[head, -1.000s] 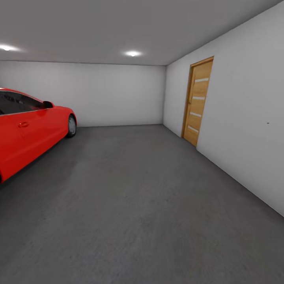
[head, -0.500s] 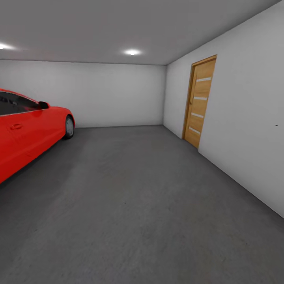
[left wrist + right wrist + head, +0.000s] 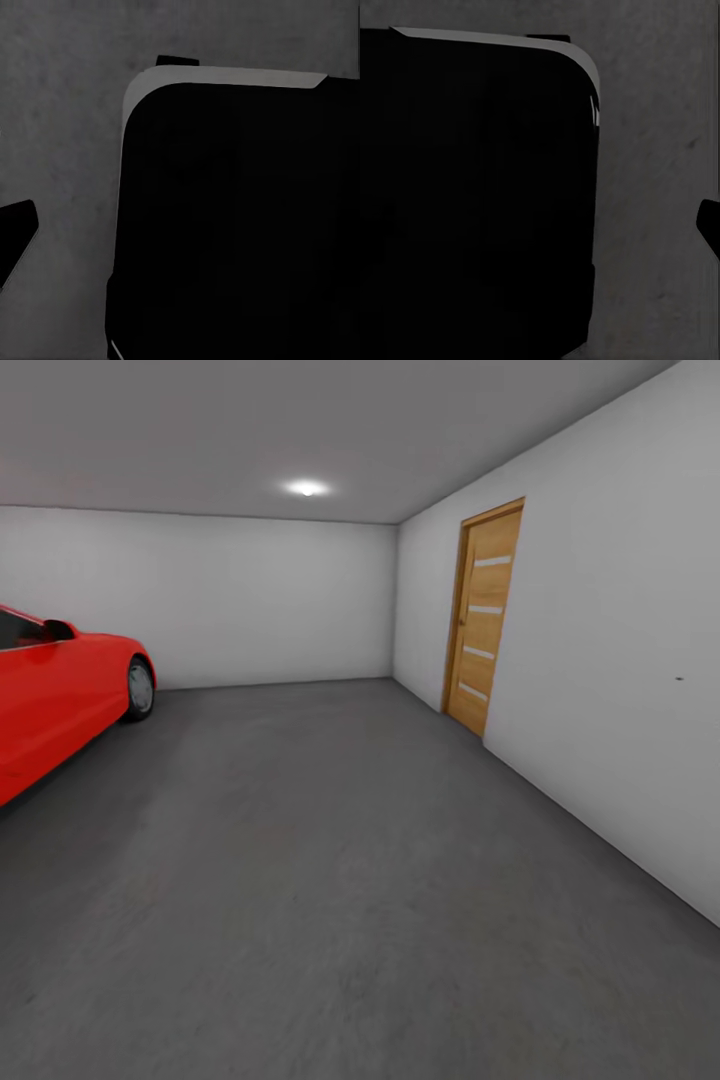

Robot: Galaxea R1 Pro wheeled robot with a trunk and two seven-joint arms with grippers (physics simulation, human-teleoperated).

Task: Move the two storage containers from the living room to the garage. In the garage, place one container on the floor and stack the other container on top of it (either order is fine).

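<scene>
I am in the garage, over its dark grey concrete floor (image 3: 330, 860). The two storage containers and the living room are out of view. In the left wrist view a black part of my own body (image 3: 232, 225) hangs over the floor (image 3: 60, 112), and a dark tip (image 3: 15, 236) pokes in at the frame's edge. The right wrist view has the same black body (image 3: 472, 195) over the floor (image 3: 652, 150), with a small dark tip (image 3: 709, 225) at its edge. Neither gripper's jaws can be made out.
A red car (image 3: 50, 690) stands at the left, its front wheel (image 3: 140, 688) toward the far white wall (image 3: 220, 600). A slatted light-wood door (image 3: 482, 620), shut, is set in the right wall (image 3: 620, 690). Open floor stretches ahead between car and wall.
The whole head view has swung right: the car has slid further toward the left edge and the door and far corner sit a little more left. The camera moved, not the things.
</scene>
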